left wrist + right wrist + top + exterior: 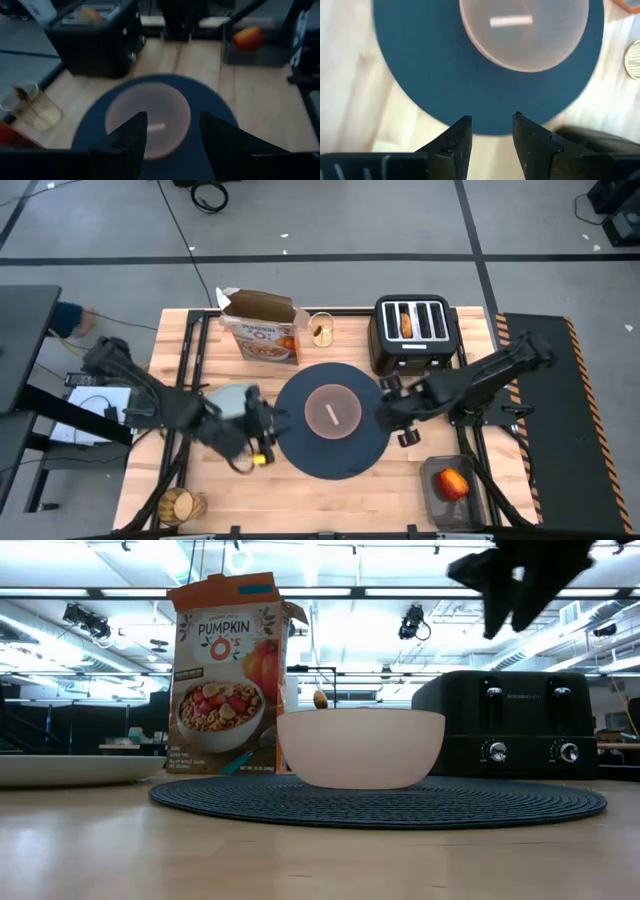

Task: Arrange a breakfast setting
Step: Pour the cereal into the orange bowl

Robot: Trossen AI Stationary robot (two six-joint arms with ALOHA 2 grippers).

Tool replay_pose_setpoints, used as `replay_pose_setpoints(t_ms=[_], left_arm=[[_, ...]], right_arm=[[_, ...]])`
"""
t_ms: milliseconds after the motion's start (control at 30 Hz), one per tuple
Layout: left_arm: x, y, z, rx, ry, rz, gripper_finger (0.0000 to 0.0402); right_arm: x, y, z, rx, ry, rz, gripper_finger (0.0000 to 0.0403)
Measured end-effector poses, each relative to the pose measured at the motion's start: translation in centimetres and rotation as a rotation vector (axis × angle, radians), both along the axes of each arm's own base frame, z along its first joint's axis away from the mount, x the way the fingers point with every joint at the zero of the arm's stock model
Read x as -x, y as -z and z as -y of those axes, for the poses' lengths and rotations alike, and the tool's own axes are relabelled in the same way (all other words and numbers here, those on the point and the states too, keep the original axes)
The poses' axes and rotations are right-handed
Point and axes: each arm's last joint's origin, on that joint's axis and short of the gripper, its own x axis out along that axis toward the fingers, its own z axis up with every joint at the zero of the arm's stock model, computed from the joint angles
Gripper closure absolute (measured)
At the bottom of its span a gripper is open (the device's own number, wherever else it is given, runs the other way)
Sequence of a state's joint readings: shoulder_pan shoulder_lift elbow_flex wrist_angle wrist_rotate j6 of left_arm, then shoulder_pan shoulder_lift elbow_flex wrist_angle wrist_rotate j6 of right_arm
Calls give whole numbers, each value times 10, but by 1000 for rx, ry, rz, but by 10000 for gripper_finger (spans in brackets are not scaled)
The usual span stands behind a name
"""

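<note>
Your left arm hides most of the plate [232, 397] near the table's [330, 490] left edge. The bowl [333, 412] sits mid-placemat [300, 450]; the right gripper [388, 418], fingers parted and empty, hovers at the mat's right rim, the left gripper [262, 423], also parted and empty, at its left rim

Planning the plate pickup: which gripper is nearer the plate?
Left. The left gripper sits right beside the plate; the right gripper is across the placemat.
</note>
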State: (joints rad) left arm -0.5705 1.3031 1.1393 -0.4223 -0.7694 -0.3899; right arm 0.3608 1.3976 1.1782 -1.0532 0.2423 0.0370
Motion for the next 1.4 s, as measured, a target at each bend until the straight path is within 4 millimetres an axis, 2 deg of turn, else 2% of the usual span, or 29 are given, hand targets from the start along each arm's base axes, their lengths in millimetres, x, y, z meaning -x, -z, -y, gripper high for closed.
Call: replay_pose_setpoints(t_ms=[100, 200, 367, 567, 733, 900, 1067, 1400], left_arm=[[12, -42, -25, -58, 0, 60, 214], [22, -66, -51, -97, -43, 48, 208], [36, -88, -96, -53, -122, -25, 158], [47, -108, -141, -214, -223, -51, 80], [50, -104, -171, -241, -170, -127, 61], [52, -91, -193, -259, -141, -210, 61], [54, -75, -207, -248, -94, -295, 61], [60, -41, -235, -247, -116, -434, 61]], right_arm=[[15, 6, 0, -51, 20, 100, 257], [25, 12, -2, -92, 29, 205, 257], [34, 22, -5, -121, 25, 314, 257], [34, 27, -3, -53, 9, 369, 257], [26, 22, 3, 2, -8, 432, 257], [20, 18, 8, 26, -32, 481, 255], [16, 16, 14, 24, -5, 513, 241], [9, 13, 28, 34, 49, 554, 211]])
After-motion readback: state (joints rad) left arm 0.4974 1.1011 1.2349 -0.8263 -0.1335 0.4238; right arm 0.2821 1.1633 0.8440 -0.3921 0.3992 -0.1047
